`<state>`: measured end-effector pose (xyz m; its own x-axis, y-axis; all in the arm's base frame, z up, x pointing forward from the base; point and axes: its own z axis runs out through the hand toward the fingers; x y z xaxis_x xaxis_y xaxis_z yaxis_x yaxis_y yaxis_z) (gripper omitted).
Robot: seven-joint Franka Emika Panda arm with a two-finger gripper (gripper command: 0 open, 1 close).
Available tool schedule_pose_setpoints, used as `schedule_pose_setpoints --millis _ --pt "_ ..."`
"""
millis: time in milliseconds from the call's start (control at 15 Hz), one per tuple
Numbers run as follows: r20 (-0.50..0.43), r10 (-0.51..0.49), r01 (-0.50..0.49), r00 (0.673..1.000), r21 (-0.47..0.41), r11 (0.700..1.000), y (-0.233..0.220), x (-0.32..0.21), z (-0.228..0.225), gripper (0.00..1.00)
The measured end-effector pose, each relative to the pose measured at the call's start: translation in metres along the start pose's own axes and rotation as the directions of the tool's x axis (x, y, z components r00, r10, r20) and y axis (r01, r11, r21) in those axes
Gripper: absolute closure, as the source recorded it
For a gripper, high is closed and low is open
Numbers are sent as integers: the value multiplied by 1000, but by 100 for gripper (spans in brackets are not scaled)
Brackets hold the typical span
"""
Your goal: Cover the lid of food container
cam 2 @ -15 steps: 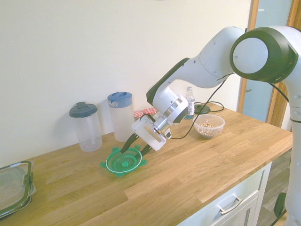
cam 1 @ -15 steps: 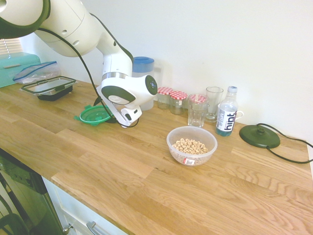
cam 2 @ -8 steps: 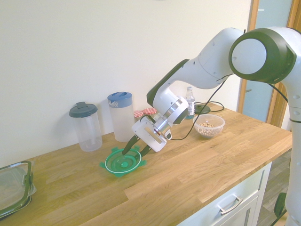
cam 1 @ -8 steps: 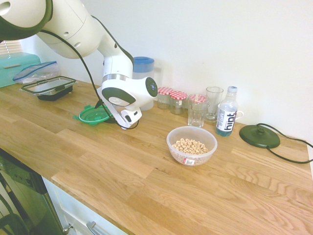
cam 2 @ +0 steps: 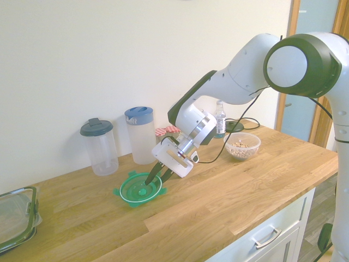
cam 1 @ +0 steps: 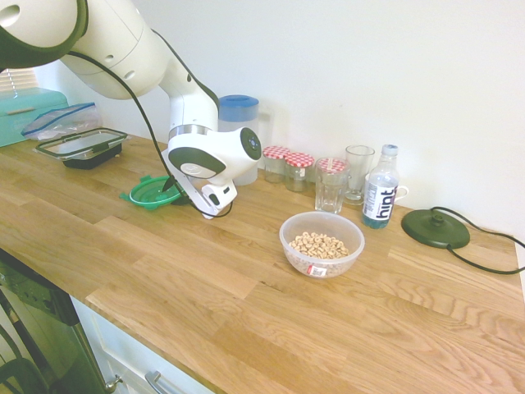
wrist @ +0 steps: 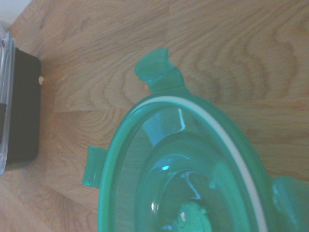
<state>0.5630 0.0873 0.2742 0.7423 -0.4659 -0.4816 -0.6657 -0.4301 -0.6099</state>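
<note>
Wooden worktop [cam 1: 246, 279] before us: our jaws [cam 2: 156, 176] straddle the near rim of the green lid [cam 2: 139, 189], partly closed on it, lid tilted. We see the food container [cam 1: 321, 243] well apart.

Kitchen (wooden worktop [cam 1: 246, 295], jars [cam 1: 287, 167])

Lid [cam 1: 150, 192] on counter [cam 1: 246, 287], left of container [cam 1: 321, 244]

The arm [cam 2: 245, 82] is glossy white, built of rounded segments with dark grey-green bands and caps at its joints. A thin black cable [cam 1: 139, 107] loops along it. At 7 o'clock of the wrist, the gripper [cam 2: 158, 173] has a white body and slim black fingers [cam 2: 151, 173].
</note>
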Motion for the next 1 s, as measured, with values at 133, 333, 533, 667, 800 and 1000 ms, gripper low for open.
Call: schedule_pose_setpoints --millis 133,333,533,667,800,1000 --pt "-2 2 -2 1000 -5 1000 0 0 0 100" --pt "-5 3 -3 1000 -12 1000 0 0 0 100" --pt "-7 8 -8 1000 -11 1000 1 1 -2 100" --pt "-5 17 -17 1000 -33 999 3 2 -7 100" --pt "-11 26 -27 1000 -114 993 3 -1 -17 100" --pt "-111 -56 23 992 -273 962 -49 -47 -81 100"
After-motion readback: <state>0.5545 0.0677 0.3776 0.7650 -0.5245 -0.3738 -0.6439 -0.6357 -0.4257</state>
